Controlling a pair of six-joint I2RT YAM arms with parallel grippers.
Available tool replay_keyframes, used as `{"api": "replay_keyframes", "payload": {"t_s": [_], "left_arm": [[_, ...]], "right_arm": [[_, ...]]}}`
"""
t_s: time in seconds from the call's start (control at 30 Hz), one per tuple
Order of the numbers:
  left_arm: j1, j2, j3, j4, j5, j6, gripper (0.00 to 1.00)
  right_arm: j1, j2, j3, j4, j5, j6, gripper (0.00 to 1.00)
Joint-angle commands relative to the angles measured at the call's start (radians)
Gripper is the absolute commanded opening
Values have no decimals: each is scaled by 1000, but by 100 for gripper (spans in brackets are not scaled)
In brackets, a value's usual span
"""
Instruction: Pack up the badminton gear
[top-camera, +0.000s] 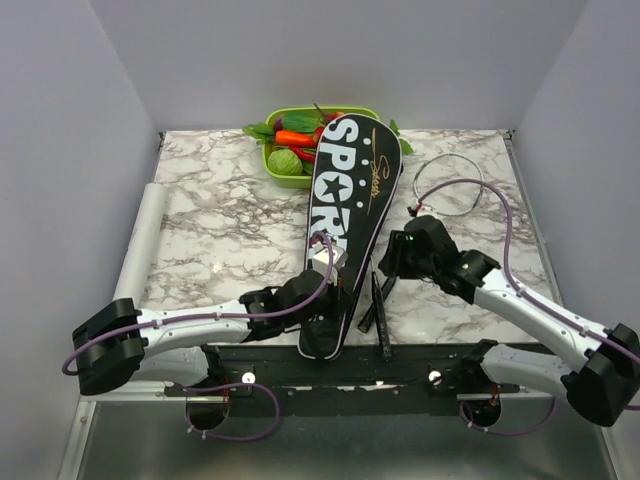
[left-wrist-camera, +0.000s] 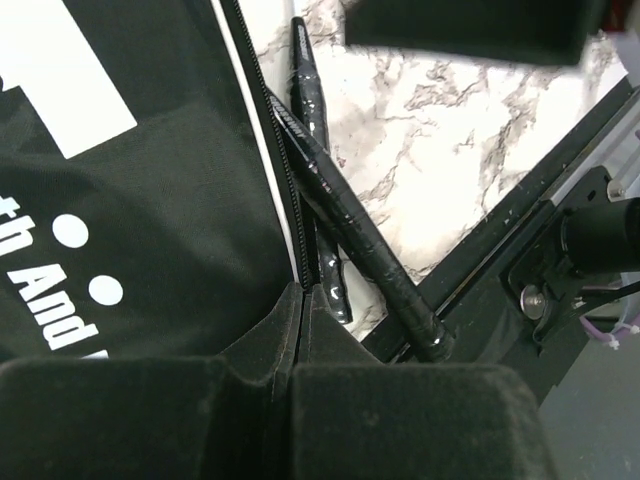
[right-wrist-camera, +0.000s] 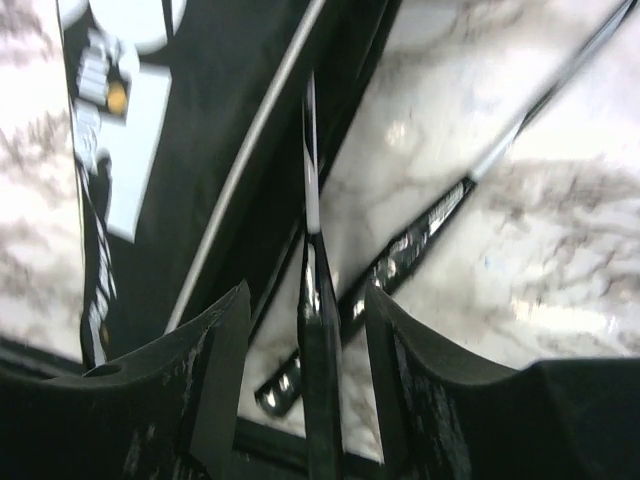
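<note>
The long black bag (top-camera: 345, 190) lettered "SPORT" lies down the middle of the table. My left gripper (top-camera: 322, 288) is shut on the bag's zipped edge near its narrow end; the left wrist view shows the jaws (left-wrist-camera: 303, 296) pinching that edge (left-wrist-camera: 296, 240). Two black racket handles (top-camera: 376, 305) lie crossed to the right of the bag (left-wrist-camera: 335, 200). My right gripper (top-camera: 390, 262) is open over them, still well above the handles, with nothing between its fingers. One silver racket head (top-camera: 462, 160) lies at the back right. The shuttlecock is not visible.
A green tray (top-camera: 285, 178) of toy vegetables stands at the back, touching the bag's wide end. A white roll (top-camera: 148, 235) lies along the left edge. The black mounting rail (top-camera: 250, 355) runs along the near edge. Purple cables loop over the right arm.
</note>
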Motion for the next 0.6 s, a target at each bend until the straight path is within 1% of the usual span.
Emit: {"api": "replay_keyframes", "payload": {"t_s": [0.0, 0.03, 0.1, 0.13, 0.23, 0.33, 0.57], "left_arm": [[19, 23, -32, 97, 38, 9, 0], [22, 27, -33, 103, 43, 9, 0], [28, 38, -33, 109, 47, 14, 0], [29, 40, -35, 111, 49, 15, 0], [38, 46, -35, 121, 57, 18, 0], [48, 49, -41, 138, 64, 15, 0], [55, 47, -38, 140, 75, 17, 0]], "right_arm": [[1, -140, -136, -95, -194, -5, 57], [2, -159, -151, -99, -267, -5, 56], [2, -208, -197, -116, -311, 0, 54], [4, -223, -214, -115, -361, 1, 54], [4, -260, -280, -99, -430, 4, 52], [2, -280, -353, -66, -466, 23, 51], [4, -292, -501, 109, -579, 93, 50]]}}
